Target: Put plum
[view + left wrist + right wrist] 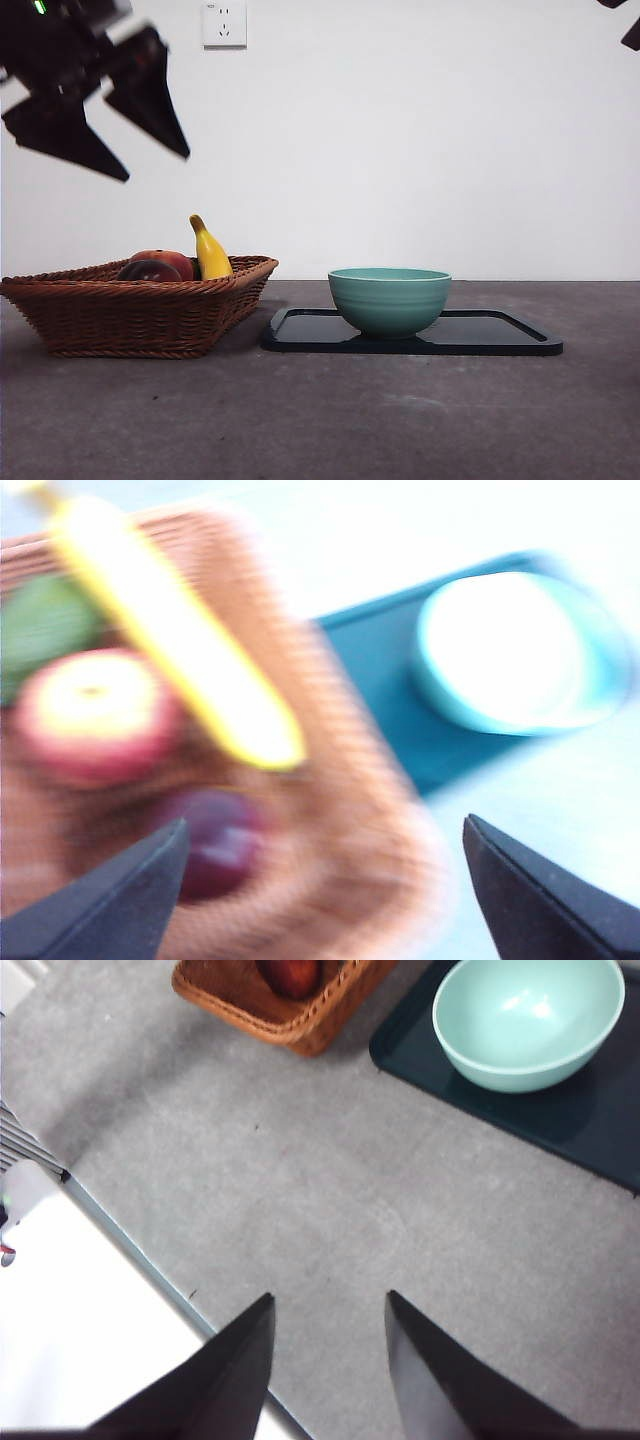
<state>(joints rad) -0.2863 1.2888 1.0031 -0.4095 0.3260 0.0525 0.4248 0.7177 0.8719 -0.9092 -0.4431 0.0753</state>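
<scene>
The plum [147,271] is dark maroon and lies in the wicker basket [140,315] at the left, next to a red-orange apple [172,261] and a yellow banana [209,252]. My left gripper [155,167] hangs high above the basket with its jaws wide open and empty. The left wrist view is blurred; there the plum [215,840] lies just ahead of the left gripper [326,823], near one jaw. My right gripper [330,1360] is open and empty over bare table, away from the basket [280,995].
A teal bowl [389,299] stands on a black tray [500,335] to the right of the basket. Something green [45,625] also lies in the basket. The right arm shows only as a black tip [630,35] at the top right corner.
</scene>
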